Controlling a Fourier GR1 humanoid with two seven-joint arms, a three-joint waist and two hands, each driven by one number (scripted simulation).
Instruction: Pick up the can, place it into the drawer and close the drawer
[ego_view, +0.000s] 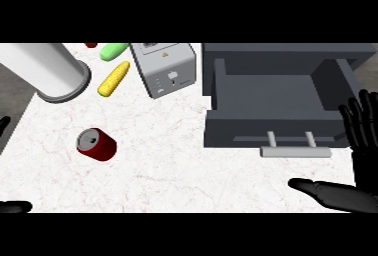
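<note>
1. The can (96, 144), red with a silver top, sits on the white table (184, 175) toward its left edge, about midway between the far and near edges. I cannot tell whether it stands fully upright. It is apart from both hands.
2. The drawer (269, 97) is pulled open at the table's right side, well apart from the can. Its dark grey inside faces up, and its pale bar handle (295, 151) points toward the near edge.
3. The right robot hand (363, 150) shows by the right edge, just beside the drawer's front corner. Its fingers are straight, apart and pointing up, its thumb is stretched left, and it holds nothing.
4. The left robot hand (13, 206) shows only as black slivers at the left edge, so I cannot tell its state.
5. Along the far edge a grey toaster (166, 67) stands just left of the drawer. A yellow corn cob (114, 79) lies beside the toaster, with a green vegetable (114, 50) beyond it.
6. A big white cylinder (46, 70) fills the far left corner.
</note>
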